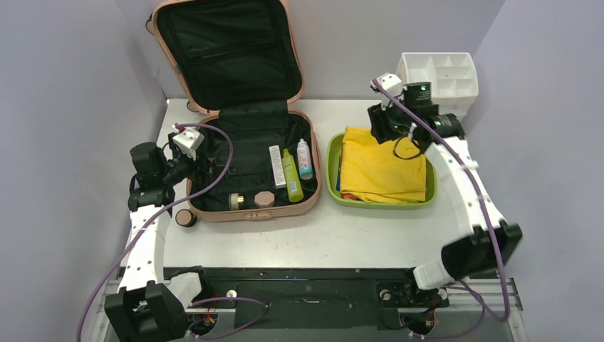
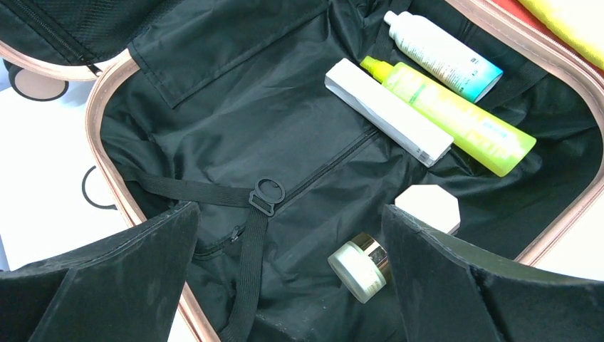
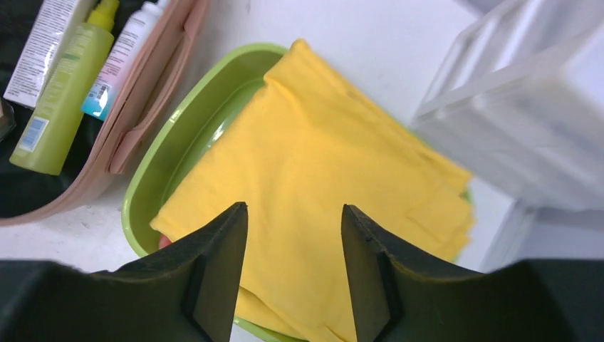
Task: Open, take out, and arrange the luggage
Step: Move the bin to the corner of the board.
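At the far left, the small round jar sits on the counter just outside the front-left corner of the luggage, close to the counter's left edge. The left claw hangs over the left rim of the lower shell, its jaws spread wide with nothing between them. Below it the black lining is bare except for a strap with a ring buckle.

The luggage lies open at the rear left of the counter, with its lid propped upright against the back wall. The contents crowd the right half of the lower shell. A gold-banded jar and a pale faceted pot lie along the front rim. Behind them a slim white box, a lime-green bottle and a white bottle with a teal base lie side by side by the right wall.

Only a narrow gap separates the case from the green tray, which a folded yellow cloth nearly fills. The right claw hovers over the cloth's rear part, its jaws partly apart and gripping nothing. The white organizer stands in the back-right corner, just behind the tray. A broad bare strip of counter runs along the front, between these things and the arm bases.
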You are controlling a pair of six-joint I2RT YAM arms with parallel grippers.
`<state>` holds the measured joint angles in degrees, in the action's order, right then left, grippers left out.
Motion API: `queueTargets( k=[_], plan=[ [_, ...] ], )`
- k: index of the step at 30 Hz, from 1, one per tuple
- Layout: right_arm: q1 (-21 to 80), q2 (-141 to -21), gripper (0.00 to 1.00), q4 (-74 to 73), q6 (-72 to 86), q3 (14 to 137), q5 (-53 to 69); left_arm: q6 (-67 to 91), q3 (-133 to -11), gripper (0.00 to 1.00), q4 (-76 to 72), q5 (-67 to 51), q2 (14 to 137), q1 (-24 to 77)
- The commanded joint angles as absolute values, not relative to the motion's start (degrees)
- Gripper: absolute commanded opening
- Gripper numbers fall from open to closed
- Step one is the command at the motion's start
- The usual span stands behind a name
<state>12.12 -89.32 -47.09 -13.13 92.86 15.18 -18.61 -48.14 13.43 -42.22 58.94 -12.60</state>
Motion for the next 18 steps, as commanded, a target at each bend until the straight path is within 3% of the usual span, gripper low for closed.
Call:
queueTargets(
  k=[1, 4, 6, 10, 13, 18],
  plan=[
    [12.32, -81.71, 0.52, -46.77, -17.46, 88.27, 15.0, -19.66, -48.73, 0.96, 13.83, -40.52, 58.06, -11.51],
    [12.14, -83.54, 0.78, -54.15, -20.97, 88.35, 18.99, -20.49, -49.24, 0.96, 15.3, -38.28, 57.19, -10.02],
    [12.38, -82.37, 0.82, -53.24, -23.69, 84.44, 22.05, -22.5, -49.66, 0.96, 17.28, -36.23, 56.55, -8.14],
    [13.19, -64.35, 0.87, -36.57, -27.67, 66.24, 23.12, -25.42, -49.52, 0.96, 20.63, -33.23, 55.78, -4.34],
    [12.84, -55.97, 0.99, -26.86, -27.78, 56.1, 20.19, -27.74, -48.9, 0.96, 23.27, -32.7, 55.45, -2.48],
    [12.16, -53.42, 0.97, -32.93, -37.52, 51.74, 21.35, -28.91, -47.08, 0.96, 23.47, -33.12, 53.39, -1.11]
  ],
)
